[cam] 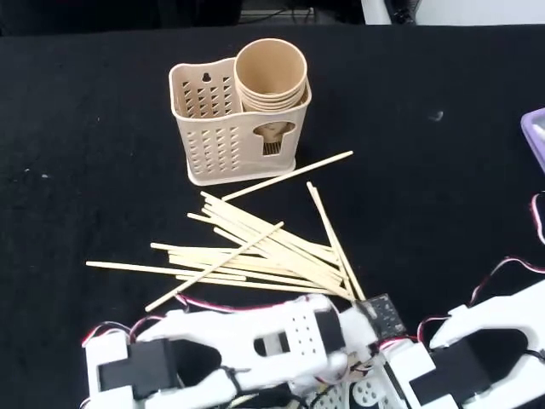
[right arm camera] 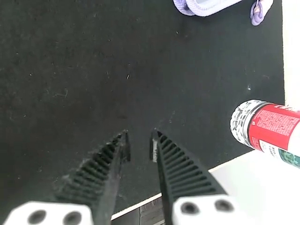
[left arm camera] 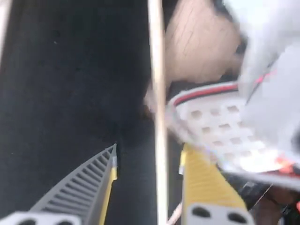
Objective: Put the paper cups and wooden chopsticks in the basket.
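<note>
a: where's everything?
b: the paper cups (cam: 271,72) sit stacked in the basket (cam: 213,145). the wooden chopsticks (cam: 255,251) lie heaped on the black table (cam: 85,128) just in front of it.
a: and your grippers?
b: my left gripper (left arm camera: 147,157) is spread, one chopstick (left arm camera: 157,93) running between its jaws. my right gripper (right arm camera: 139,140) hangs over the table, tips slightly apart.

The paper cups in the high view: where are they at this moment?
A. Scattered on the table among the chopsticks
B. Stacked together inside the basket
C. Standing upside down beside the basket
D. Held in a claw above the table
B: the paper cups stand nested as one stack in a compartment of the basket, while the wooden chopsticks lie on the table in front of it.
</note>
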